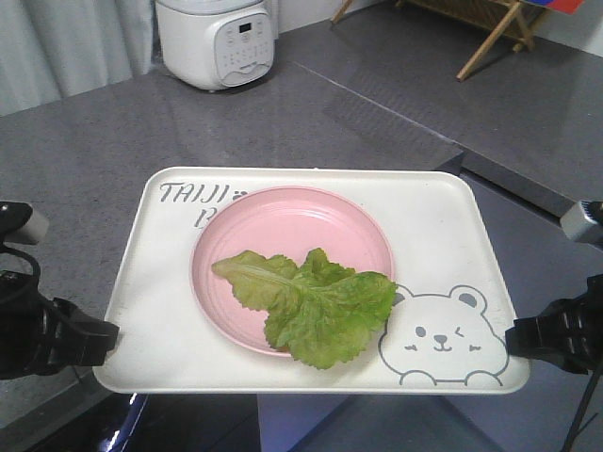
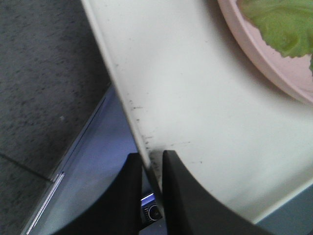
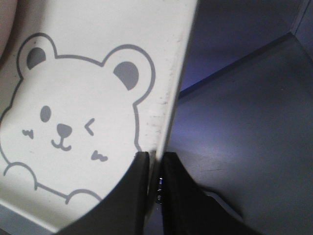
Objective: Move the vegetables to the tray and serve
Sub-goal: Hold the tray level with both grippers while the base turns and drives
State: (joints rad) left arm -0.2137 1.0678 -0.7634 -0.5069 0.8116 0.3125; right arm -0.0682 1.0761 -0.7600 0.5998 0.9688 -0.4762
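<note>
Near the front edge of a dark grey speckled countertop (image 1: 94, 132), a large cream-white tray (image 1: 443, 217) was held between my two arms. My left gripper (image 2: 152, 159) was clenched on the tray's left rim close to its near corner. In the left wrist view its two black fingers (image 2: 122, 196) pinched the thin lip from either side, with almost no gap between them. My right gripper (image 3: 155, 157) was clamped the same way on the right rim, also close to the near corner, just beside the grey drawing of a winking bear (image 1: 443, 339).

A round pink plate (image 1: 283, 226) sat on the tray, left of centre, partly covering the grey "TAIJI" lettering (image 1: 193, 195) at the far left corner. The bright green, ruffled lettuce leaf (image 1: 316, 306) lay flat on the near half of the plate. Its paler rib pointed left, and its frilly right end spilled over the plate's rim onto the tray, touching the bear's ear.

The tray's near edge overhung a bluish, shadowed area below. The tray was not resting on the countertop but held above it.

Far back on the left stood a white electric cooker (image 1: 219, 40) with a button panel. A wooden stand (image 1: 490, 28) stood at the far right.
</note>
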